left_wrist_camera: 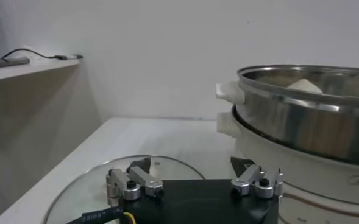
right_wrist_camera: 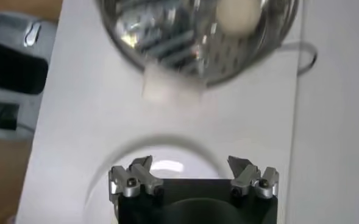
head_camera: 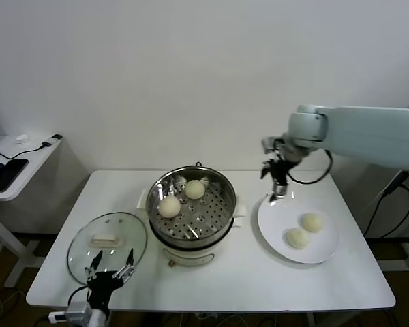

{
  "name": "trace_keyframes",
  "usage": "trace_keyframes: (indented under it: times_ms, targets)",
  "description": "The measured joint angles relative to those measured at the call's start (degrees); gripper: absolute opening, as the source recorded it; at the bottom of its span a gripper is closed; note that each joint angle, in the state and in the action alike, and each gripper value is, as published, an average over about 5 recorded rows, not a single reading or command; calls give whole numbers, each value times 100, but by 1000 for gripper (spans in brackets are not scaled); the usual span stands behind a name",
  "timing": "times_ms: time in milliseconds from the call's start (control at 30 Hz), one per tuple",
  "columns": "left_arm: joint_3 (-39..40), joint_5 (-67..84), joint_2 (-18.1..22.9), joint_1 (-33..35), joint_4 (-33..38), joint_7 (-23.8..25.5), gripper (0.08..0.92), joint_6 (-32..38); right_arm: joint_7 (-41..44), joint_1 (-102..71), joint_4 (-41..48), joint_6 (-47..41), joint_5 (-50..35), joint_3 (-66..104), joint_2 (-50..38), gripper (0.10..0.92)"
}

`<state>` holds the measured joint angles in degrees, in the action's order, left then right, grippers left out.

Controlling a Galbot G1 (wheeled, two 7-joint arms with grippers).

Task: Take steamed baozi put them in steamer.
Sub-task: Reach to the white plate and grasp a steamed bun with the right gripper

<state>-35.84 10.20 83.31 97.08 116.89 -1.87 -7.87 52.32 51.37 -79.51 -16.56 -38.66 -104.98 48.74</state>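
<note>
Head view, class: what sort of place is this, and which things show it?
Probably a lab mock-up of a kitchen: a white table against a bare wall, holding a steamer, a plate of steamed baozi, with robot arms working.

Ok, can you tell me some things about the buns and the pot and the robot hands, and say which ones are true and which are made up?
1. Two baozi sit inside the steamer. True.
2. The plate is empty. False: two buns lie on it.
3. The glass lid covers the steamer. False: it lies flat on the table, on the steamer's left.
4. The right gripper hangs open above the plate's far edge, holding nothing. True.
5. The left gripper is holding a bun. False: it is open and empty, low by the lid.
</note>
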Motion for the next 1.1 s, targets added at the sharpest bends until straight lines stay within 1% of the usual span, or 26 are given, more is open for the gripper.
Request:
trace_keyframes:
  times_ms: [200, 400, 767, 1100]
  targets:
    - [-5, 0, 7, -1, -35, 1, 823, -23, 36, -419, 46, 26, 497, 38, -513, 823]
    - [-6, -3, 16, 22, -58, 1, 823, -22, 6, -1034, 160, -13, 884, 317, -754, 823]
    - [0, -8, 15, 73, -40, 8, 823, -3, -208, -2157, 453, -163, 1304, 1097, -818, 823]
    - [7, -8, -4, 89, -33, 17, 823, 17, -354, -2778, 730, -261, 1524, 1572, -710, 822]
